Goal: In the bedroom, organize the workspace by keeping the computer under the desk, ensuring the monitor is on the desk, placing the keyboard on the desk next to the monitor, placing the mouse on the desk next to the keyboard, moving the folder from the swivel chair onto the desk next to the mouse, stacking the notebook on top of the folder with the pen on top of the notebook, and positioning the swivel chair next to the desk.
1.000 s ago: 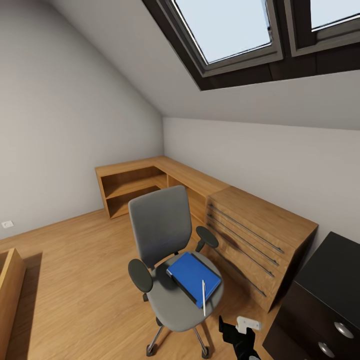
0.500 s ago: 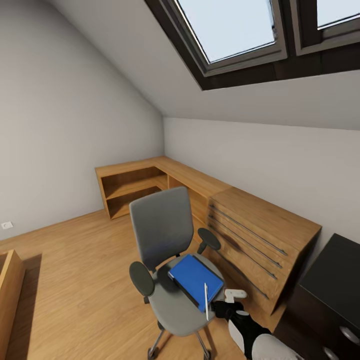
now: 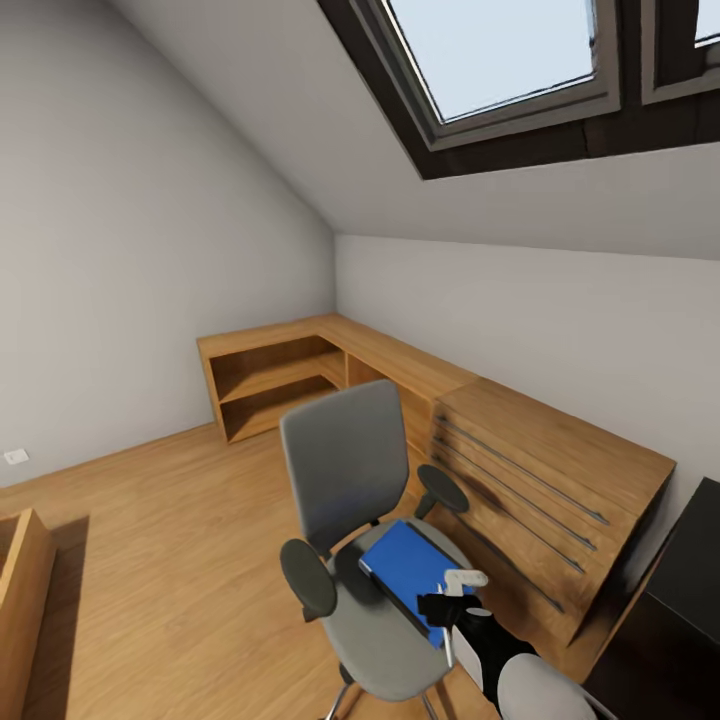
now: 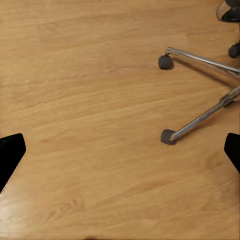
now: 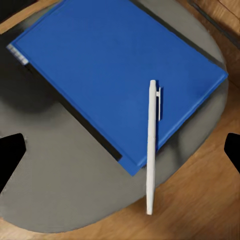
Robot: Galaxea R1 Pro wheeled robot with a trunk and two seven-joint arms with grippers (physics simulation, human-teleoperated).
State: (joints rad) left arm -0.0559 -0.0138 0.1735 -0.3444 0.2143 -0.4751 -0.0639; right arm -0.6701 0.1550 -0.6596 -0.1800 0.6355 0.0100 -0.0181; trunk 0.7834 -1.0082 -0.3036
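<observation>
The swivel chair (image 3: 345, 470), grey with black armrests, stands in mid-room facing me. On its seat (image 5: 55, 170) lies the blue folder (image 3: 402, 562) (image 5: 110, 70), and the white pen (image 5: 151, 145) rests across the folder's corner, its tip over the seat edge. My right gripper (image 3: 447, 595) (image 5: 121, 152) hovers open just above the seat's near side, over pen and folder, touching neither. Well above the floor beside the chair's chrome base (image 4: 200, 117), my left gripper (image 4: 120, 152) is open and holds nothing. A corner of the black desk (image 3: 690, 590) shows at the lower right. Computer, monitor, keyboard, mouse and notebook are out of view.
A light wooden drawer chest (image 3: 545, 480) stands right behind the chair against the wall, joined to a wooden corner shelf (image 3: 280, 375). Another wooden piece (image 3: 20, 590) sits at the lower left. Open wood floor (image 3: 170, 540) lies left of the chair. Skylights sit in the sloped ceiling.
The view has shifted left and up slightly. My right gripper has risen from beside the chair base to over the seat, above the pen and folder. Chair, folder and pen stay put.
</observation>
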